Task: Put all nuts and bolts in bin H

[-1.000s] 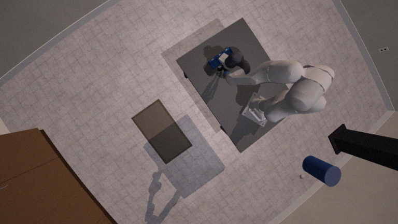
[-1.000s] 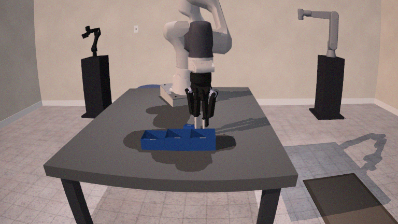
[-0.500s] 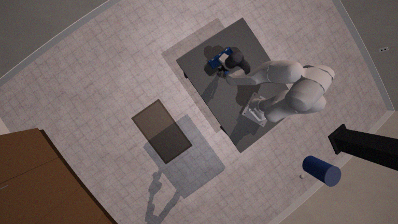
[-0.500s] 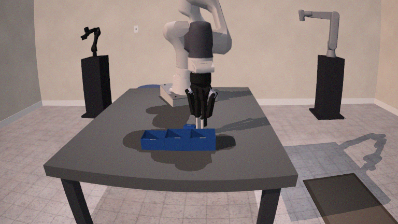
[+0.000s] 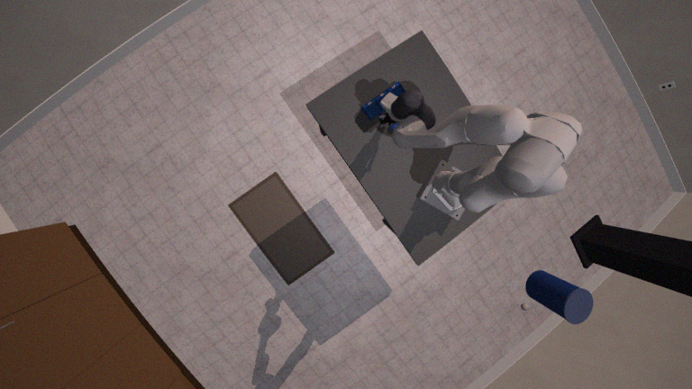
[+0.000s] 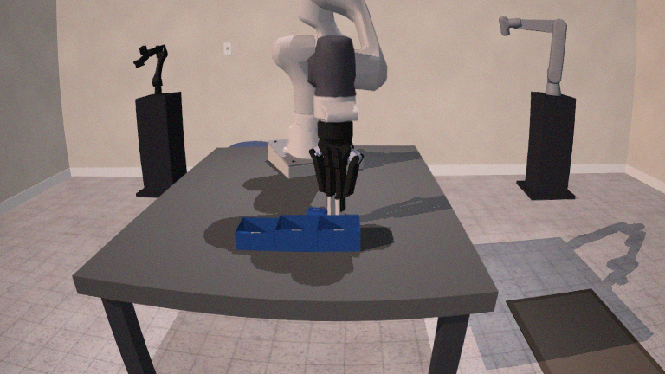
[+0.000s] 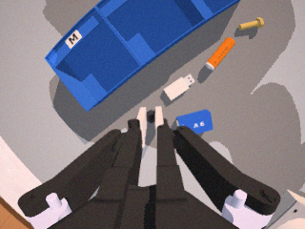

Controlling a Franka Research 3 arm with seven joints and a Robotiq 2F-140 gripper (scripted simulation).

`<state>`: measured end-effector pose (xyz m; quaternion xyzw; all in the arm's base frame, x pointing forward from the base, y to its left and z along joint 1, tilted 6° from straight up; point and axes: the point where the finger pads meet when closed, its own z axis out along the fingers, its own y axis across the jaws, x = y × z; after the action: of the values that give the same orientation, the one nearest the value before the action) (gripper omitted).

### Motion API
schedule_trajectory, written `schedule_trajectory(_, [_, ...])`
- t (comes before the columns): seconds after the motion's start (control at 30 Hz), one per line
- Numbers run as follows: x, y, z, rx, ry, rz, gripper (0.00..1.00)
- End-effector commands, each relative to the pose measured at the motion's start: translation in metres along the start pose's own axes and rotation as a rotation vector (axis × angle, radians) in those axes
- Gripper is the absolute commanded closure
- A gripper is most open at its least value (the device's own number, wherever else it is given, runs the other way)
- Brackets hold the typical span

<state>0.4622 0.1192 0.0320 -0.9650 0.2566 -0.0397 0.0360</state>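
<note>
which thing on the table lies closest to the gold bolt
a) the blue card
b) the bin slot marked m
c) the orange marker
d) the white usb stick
c: in the wrist view the orange marker lies right beside the gold bolt, while the usb stick and blue card lie further off toward the pincer.

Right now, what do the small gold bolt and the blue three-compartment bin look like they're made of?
The small gold bolt looks like brass or yellow-plated metal, going by its warm golden colour and faint sheen, though it is too small to be sure. The blue three-compartment bin looks like moulded plastic: an even, saturated blue with a matte finish, thin walls and no grain.
</note>
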Motion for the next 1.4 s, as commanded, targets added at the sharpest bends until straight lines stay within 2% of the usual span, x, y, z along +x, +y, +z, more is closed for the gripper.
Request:
schedule_trajectory(0.0, [0.000,0.000,-0.001,0.003,0.001,-0.003,0.93])
schedule_trajectory(0.47, [0.000,0.000,-0.001,0.003,0.001,-0.003,0.93])
schedule_trajectory(1.13, [0.000,0.000,-0.061,0.003,0.001,-0.003,0.93])
schedule_trajectory(1.37, [0.000,0.000,-0.061,0.003,0.001,-0.003,0.93])
